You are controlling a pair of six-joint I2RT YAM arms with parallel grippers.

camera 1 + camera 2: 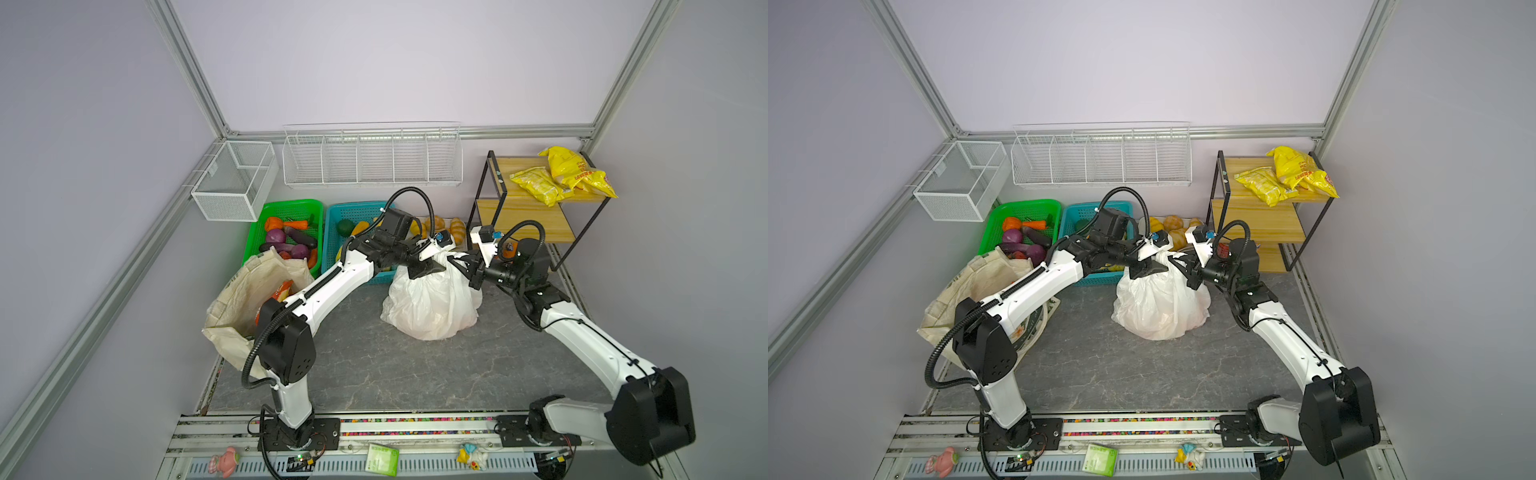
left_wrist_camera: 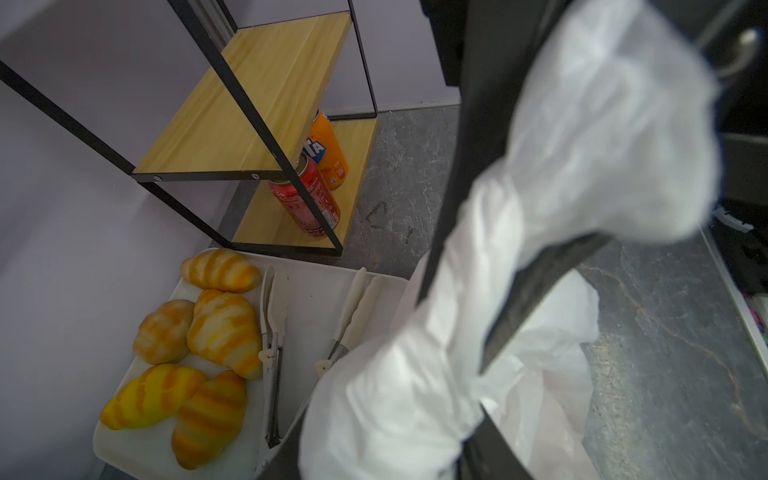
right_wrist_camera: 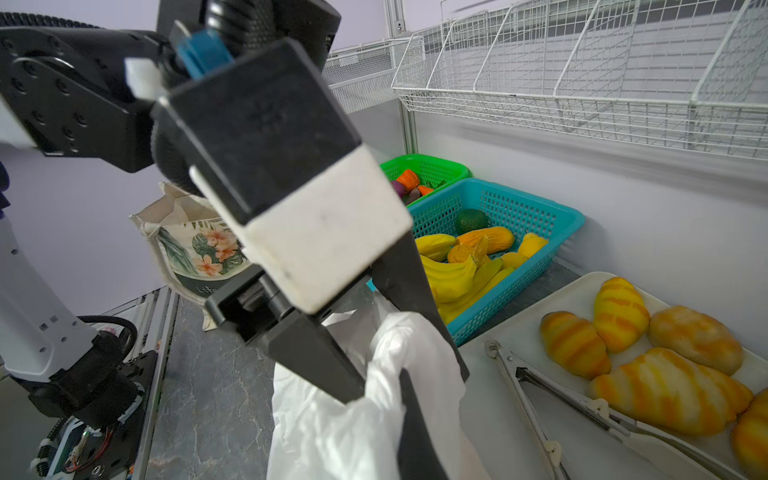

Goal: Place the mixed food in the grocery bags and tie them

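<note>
The table [image 1: 374, 374] occupied the lower middle of both top views. The canvas tote [image 1: 239, 299] stood on it at centre left, mouth open, partly hidden behind the left arm. The plastic carrier bag [image 1: 430, 309] sat on the table just right of centre. Its body bulged and its neck was gathered upward into a twisted handle [image 3: 399, 345]. The teal basket [image 3: 523, 212] lay just behind the bag, in the upper middle of both top views, and contained yellow and orange toy fruits [image 3: 453, 270].

The left gripper [image 3: 409, 376] extended from the left of the frame to the bag's neck.
- One finger stood on each side of the twisted handle.
- The gap was moderate, neither wide nor fully closed.
- Plastic filled the gap and touched both fingers. In the left wrist view the plastic narrowed where it passed between them, so the handle was held.

The right gripper [image 1: 464, 266] was at the right of the neck, just beside the left gripper and tip to tip with it.
- Its jaws were open around the same bag's plastic.
- The loose plastic at the neck was beside the fingers in both top views.
- In the right wrist view, plastic draped over one of its fingers [image 3: 415, 436] at lower centre.

A red-orange packet [image 1: 283, 291] showed inside the tote's mouth, beside the left arm.
</note>
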